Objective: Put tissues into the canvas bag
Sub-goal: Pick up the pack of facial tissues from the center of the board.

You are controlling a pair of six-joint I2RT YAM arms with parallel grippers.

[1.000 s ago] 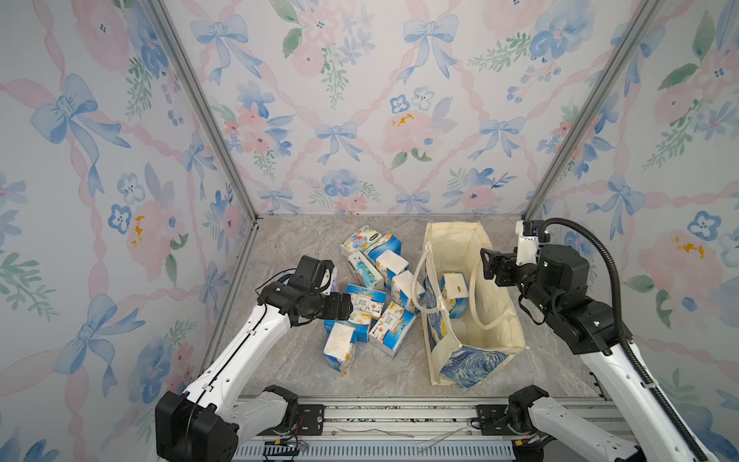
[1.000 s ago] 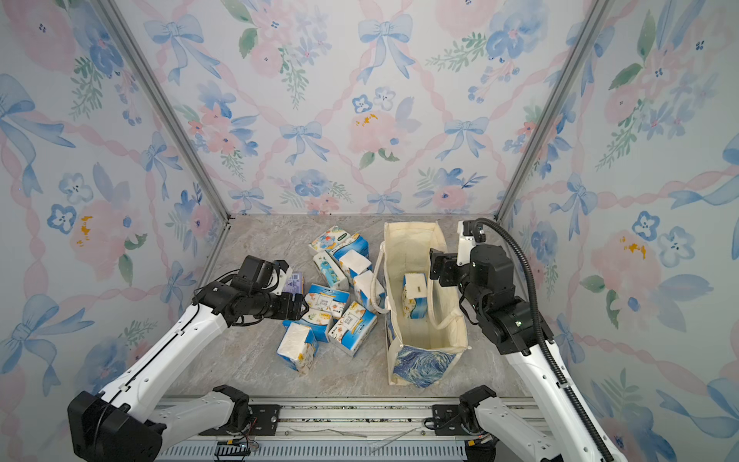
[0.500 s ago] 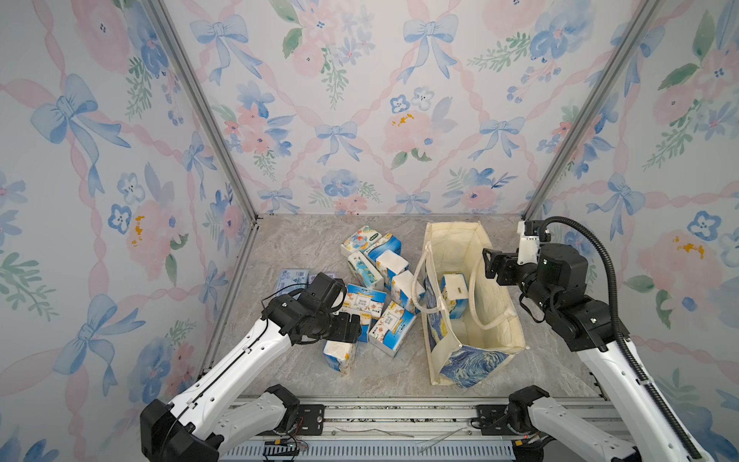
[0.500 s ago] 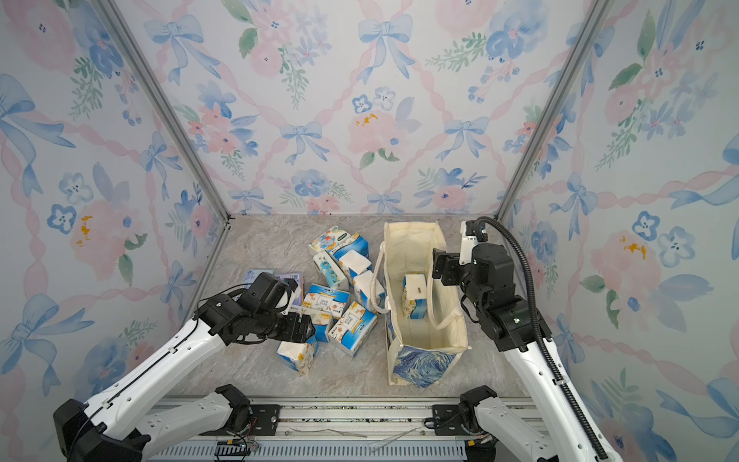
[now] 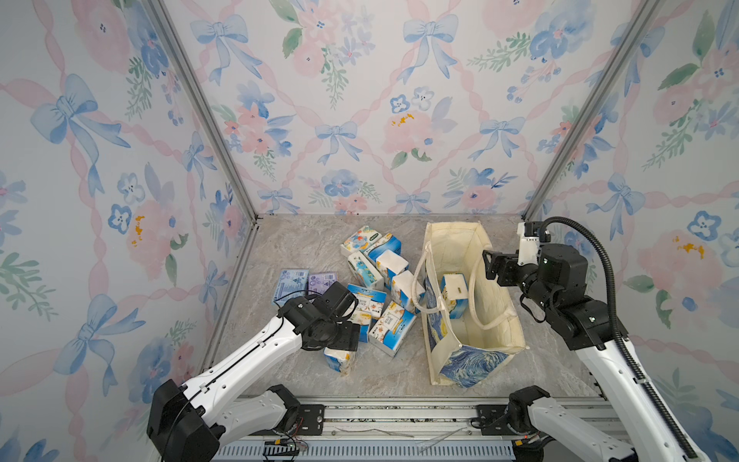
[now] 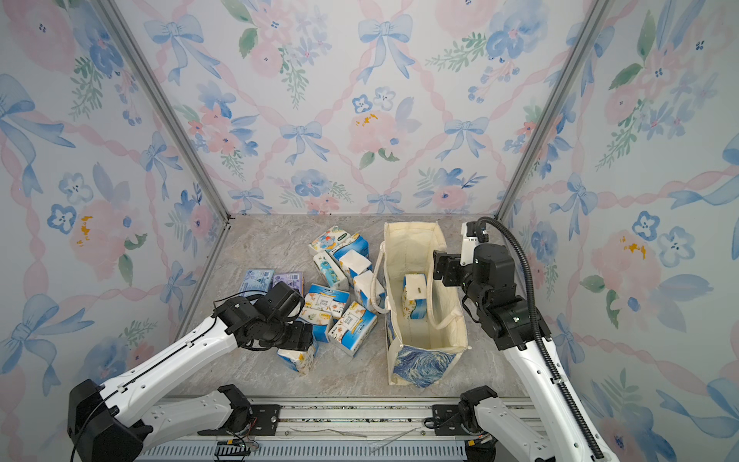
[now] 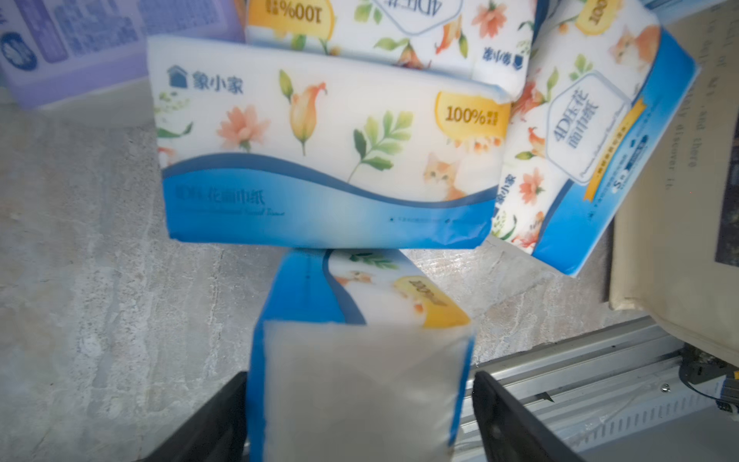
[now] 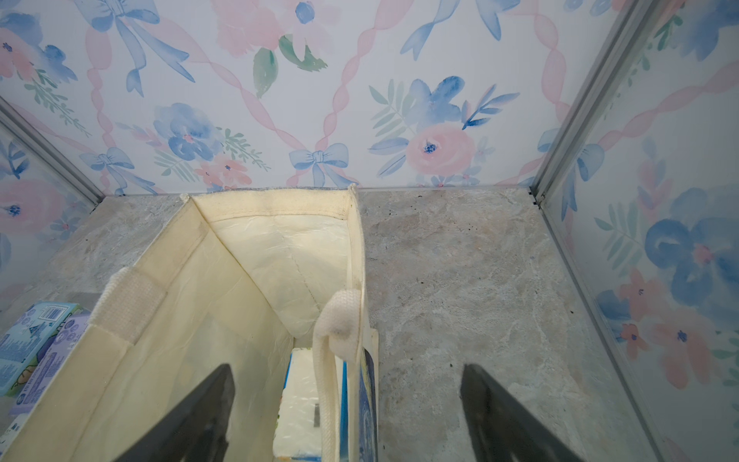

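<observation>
Left jaws newly astride nearest tissues (image 7: 360,380)

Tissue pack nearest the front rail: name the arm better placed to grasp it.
Left. The left gripper straddles that tissue pack; the right gripper hangs open at the canvas bag.

Right gripper (image 8: 346,368) is hanging over the open canvas bag (image 8: 272,204), fingers standing wide apart, gripping nothing. One finger is sitting over the cream lining, the other over bare marble table (image 8: 460,280) beyond the bag's wall. A looped handle (image 8: 340,320) is drooping over that wall. One tissue pack (image 8: 298,400) is standing inside the bag. Outside the opposite wall, a blue pack (image 8: 28,344) and a lavender pack (image 8: 60,352) are lying side by side.
</observation>
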